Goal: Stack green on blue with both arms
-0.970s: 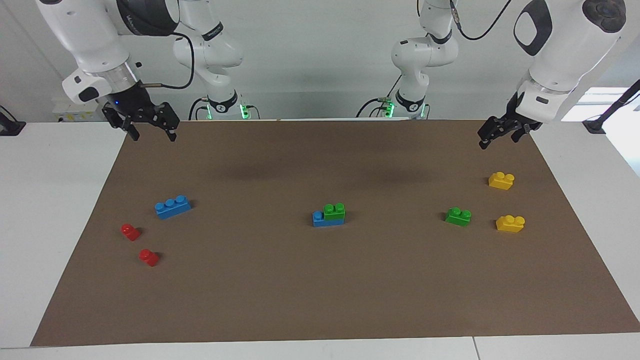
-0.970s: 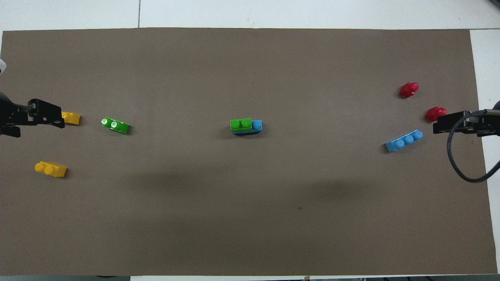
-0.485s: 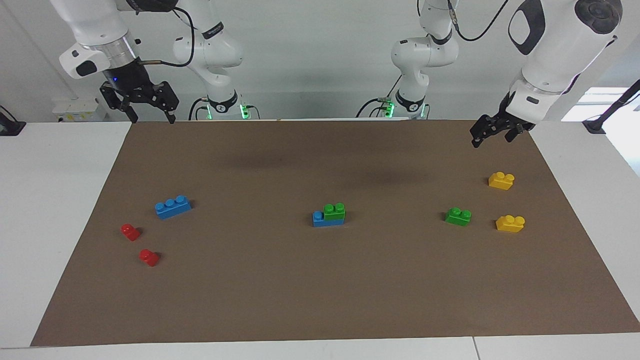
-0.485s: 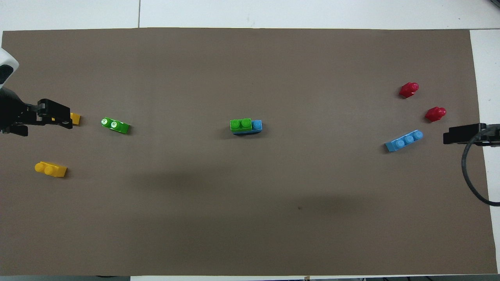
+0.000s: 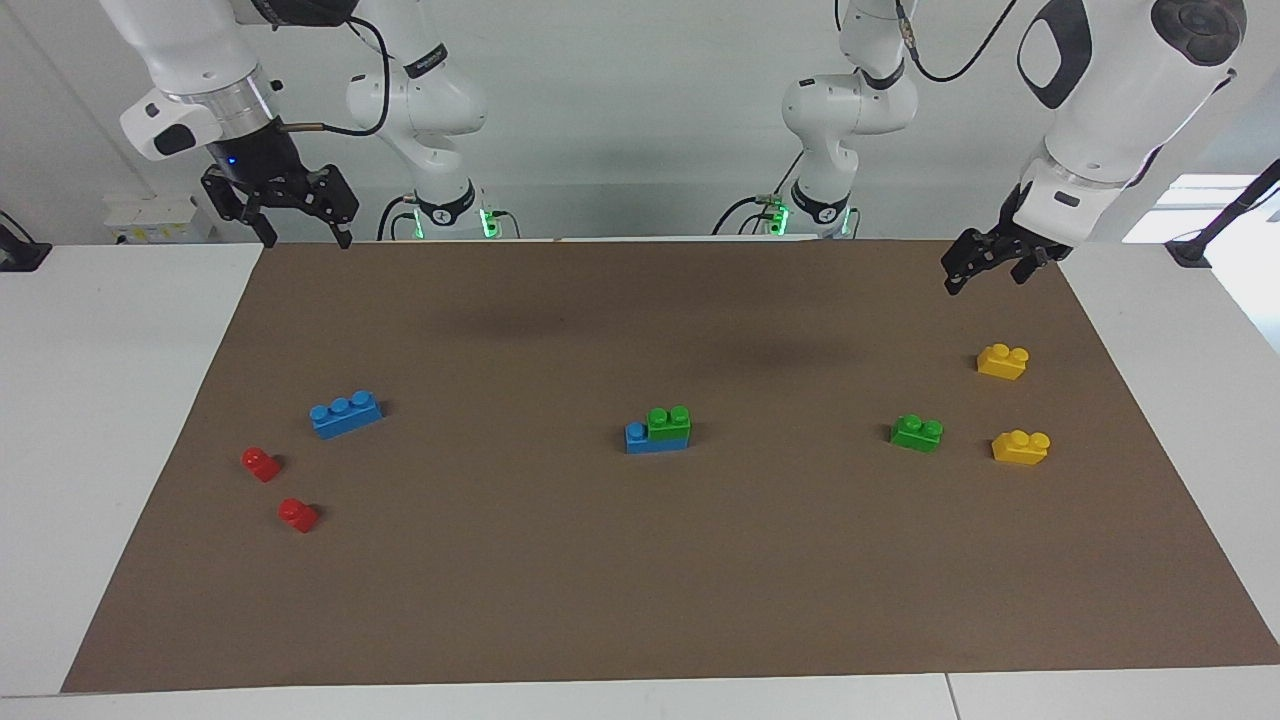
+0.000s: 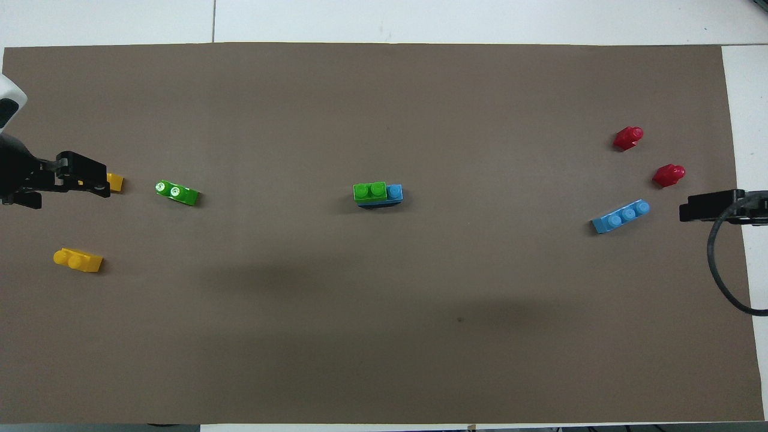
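A green two-stud brick (image 5: 668,420) sits on a blue three-stud brick (image 5: 636,438) in the middle of the brown mat, with one blue stud left bare; the stack also shows in the overhead view (image 6: 369,191). A second green brick (image 5: 917,432) lies alone toward the left arm's end. A second blue brick (image 5: 345,413) lies alone toward the right arm's end. My right gripper (image 5: 306,240) hangs open and empty over the mat's short end nearest its base. My left gripper (image 5: 983,278) hangs open and empty, raised over the mat at its own end.
Two yellow bricks (image 5: 1002,360) (image 5: 1020,446) lie near the loose green brick. Two small red bricks (image 5: 261,463) (image 5: 297,514) lie farther from the robots than the loose blue brick. White table (image 5: 120,420) borders the mat (image 5: 640,600).
The right gripper has risen and drawn back toward the robots' edge of the mat; the left one has barely shifted. In the last half second they hardly moved. No brick has moved.
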Robot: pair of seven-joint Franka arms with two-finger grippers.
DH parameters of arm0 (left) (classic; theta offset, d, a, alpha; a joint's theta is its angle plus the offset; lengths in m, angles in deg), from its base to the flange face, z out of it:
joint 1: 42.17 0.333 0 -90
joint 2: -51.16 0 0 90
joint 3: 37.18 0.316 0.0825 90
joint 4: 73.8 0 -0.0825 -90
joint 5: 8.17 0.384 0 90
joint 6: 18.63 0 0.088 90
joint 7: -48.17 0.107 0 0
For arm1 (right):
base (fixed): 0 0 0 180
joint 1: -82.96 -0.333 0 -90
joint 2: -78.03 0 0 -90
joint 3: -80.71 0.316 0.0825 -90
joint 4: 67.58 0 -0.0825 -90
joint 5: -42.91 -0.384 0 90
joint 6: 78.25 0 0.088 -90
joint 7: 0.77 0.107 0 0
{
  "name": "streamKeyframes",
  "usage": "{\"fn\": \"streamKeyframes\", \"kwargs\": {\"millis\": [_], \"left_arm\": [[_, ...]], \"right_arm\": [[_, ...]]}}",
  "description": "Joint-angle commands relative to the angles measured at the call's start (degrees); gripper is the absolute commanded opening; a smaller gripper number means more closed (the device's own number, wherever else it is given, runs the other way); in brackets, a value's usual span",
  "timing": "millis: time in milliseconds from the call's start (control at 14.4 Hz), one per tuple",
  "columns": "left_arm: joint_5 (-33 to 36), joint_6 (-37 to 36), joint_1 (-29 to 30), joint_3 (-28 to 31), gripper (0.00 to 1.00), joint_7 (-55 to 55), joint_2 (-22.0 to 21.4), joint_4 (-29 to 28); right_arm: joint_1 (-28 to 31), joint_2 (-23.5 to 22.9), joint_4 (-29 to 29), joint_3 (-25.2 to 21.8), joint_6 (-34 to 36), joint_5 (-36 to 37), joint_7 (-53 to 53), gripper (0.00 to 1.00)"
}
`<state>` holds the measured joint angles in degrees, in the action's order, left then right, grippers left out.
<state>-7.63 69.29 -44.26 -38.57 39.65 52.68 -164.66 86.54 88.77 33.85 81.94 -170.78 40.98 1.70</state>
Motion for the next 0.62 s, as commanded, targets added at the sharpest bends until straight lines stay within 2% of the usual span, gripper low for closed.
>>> {"fn": "streamKeyframes", "kwargs": {"millis": [0,554], "left_arm": [[-0.6,-1.6,-0.7,0.9,1.00,0.9,0.7,1.7],[-0.6,-1.0,-0.5,0.8,1.00,2.8,0.8,1.7]], "right_arm": [[0.7,0.4,0.9,0.4,-1.1,1.1,-0.9,1.00],[0.7,0.4,0.9,0.4,-1.0,0.9,1.7,1.00]]}}
